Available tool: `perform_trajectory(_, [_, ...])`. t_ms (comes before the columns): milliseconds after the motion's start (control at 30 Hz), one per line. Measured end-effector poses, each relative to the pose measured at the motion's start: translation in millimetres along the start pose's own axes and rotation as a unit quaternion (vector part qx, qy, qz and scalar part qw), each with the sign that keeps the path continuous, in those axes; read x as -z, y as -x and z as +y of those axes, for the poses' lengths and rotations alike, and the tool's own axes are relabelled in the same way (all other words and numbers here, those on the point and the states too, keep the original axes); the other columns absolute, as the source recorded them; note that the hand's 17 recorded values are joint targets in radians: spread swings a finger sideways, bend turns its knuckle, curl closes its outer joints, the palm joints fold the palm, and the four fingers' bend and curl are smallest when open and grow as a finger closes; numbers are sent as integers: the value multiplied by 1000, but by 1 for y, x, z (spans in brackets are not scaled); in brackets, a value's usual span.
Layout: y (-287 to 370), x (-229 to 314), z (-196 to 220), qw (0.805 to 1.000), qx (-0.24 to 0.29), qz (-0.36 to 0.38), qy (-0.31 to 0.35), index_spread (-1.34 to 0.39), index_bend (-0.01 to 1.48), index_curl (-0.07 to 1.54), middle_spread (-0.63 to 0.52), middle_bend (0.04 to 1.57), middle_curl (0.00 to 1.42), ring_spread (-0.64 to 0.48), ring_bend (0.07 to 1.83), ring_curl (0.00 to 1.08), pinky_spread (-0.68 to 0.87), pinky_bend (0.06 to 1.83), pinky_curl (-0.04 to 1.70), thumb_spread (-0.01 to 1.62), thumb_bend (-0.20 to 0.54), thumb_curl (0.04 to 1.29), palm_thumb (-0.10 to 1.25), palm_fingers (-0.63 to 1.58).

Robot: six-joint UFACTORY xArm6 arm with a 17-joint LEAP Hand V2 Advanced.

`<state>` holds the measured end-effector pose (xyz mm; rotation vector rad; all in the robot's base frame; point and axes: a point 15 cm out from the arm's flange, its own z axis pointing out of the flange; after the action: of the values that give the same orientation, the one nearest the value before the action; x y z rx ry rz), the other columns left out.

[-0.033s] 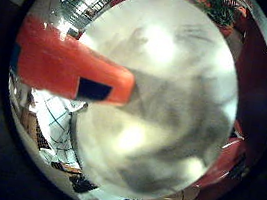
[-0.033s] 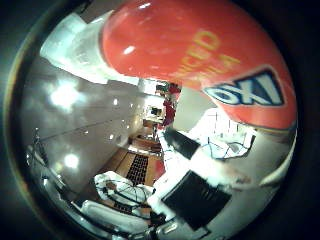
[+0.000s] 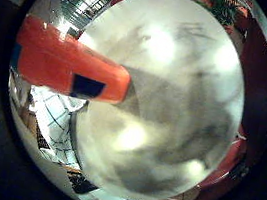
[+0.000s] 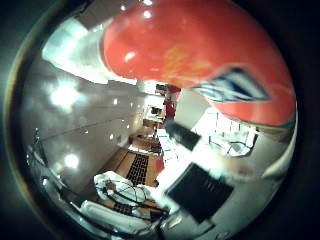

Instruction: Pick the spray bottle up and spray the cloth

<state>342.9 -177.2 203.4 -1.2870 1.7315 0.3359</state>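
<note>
The orange spray bottle (image 4: 185, 50) with a blue label (image 4: 240, 85) fills much of the right thumb side palm view, so it is very close to the palm. It also shows in the right little finger side palm view (image 3: 63, 61), standing on the round grey table (image 3: 170, 95). The white checked cloth (image 3: 55, 119) lies on the table beside the bottle's base. One of my right hand's (image 4: 200, 185) fingers (image 4: 185, 140) reaches out fairly straight just beside the bottle and is not curled round it.
A red chair (image 3: 234, 156) stands at the table's far edge. A room with ceiling lights (image 4: 65, 95) and shelving lies behind the bottle.
</note>
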Motion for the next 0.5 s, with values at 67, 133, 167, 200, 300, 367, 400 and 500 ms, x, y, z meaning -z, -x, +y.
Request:
perform_trajectory(67, [7,-9,1,1000,-2,-9,-4,-298,196,304,-183,651,488,-203,901,379,-133,632,296,993,-2,390,804,1039])
perform_trajectory(133, [14,-17,-1,1000,-6,-22,-11,-364,298,396,-222,760,566,-251,982,451,-313,783,383,948,-9,433,879,1174])
perform_trajectory(167, [17,-22,-1,999,-9,-30,-16,-381,362,433,-226,811,592,-256,1008,467,-339,836,408,929,-7,448,906,1226])
perform_trajectory(200, [21,-25,-3,999,-13,-37,-24,-387,409,467,-225,851,614,-256,1037,483,-357,884,435,913,-11,462,925,1227])
perform_trajectory(300, [29,-33,-9,997,-28,-60,-50,-379,677,626,-189,1046,692,-233,1155,543,-339,1040,534,892,-8,515,1007,1272])
perform_trajectory(367, [34,-35,-13,995,-34,-73,-65,-355,799,701,-166,1142,721,-221,1224,576,-315,1113,589,917,-9,534,1035,1254])
perform_trajectory(400, [36,-35,-16,994,-36,-78,-71,-344,840,727,-158,1175,729,-215,1248,587,-300,1142,612,927,-9,542,1044,1241])
perform_trajectory(500, [41,-33,-21,993,-36,-82,-81,-295,1001,804,-137,1270,748,-205,1327,630,-258,1222,708,978,-10,563,1066,1190])
